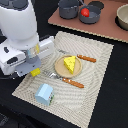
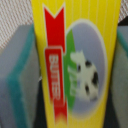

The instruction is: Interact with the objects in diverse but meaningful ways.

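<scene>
Yellow butter packet [image 2: 75, 60] with red banner and cow picture clamped between the gripper's [image 1: 35, 71] teal-padded fingers [image 2: 17, 80], held just over the woven placemat [image 1: 95, 60], cheese wedge [image 1: 70, 64] on the plate [image 1: 60, 70] beside the fingers, blue carton [image 1: 45, 93] nearby

exterior view looks down obliquely across the beige woven placemat [image 1: 85, 70]; wrist view presses close against the yellow red-marked packet [image 2: 75, 60], glimpsed in both.

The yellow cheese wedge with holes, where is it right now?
The yellow holed cheese wedge sits on the round tan plate mid-placemat in the exterior view, between the orange-handled knife and orange-handled fork.
</scene>
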Tool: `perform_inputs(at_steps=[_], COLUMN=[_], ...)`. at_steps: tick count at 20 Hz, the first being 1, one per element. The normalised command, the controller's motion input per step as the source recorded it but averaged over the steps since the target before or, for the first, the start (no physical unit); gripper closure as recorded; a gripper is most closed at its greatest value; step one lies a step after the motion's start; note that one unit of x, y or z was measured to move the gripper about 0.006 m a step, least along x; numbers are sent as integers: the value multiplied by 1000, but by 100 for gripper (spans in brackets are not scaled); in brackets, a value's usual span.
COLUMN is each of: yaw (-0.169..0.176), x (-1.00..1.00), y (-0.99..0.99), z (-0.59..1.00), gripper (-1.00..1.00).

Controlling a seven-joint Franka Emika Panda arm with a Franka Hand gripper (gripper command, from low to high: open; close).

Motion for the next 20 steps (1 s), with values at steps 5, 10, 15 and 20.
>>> perform_inputs(at_steps=[5,10,15,20], yaw=[0,0,19,27], x=[-220,-163,84,318], y=[89,190,759,705], z=[-94,154,335,87], gripper=[-100,-100,-100,-100])
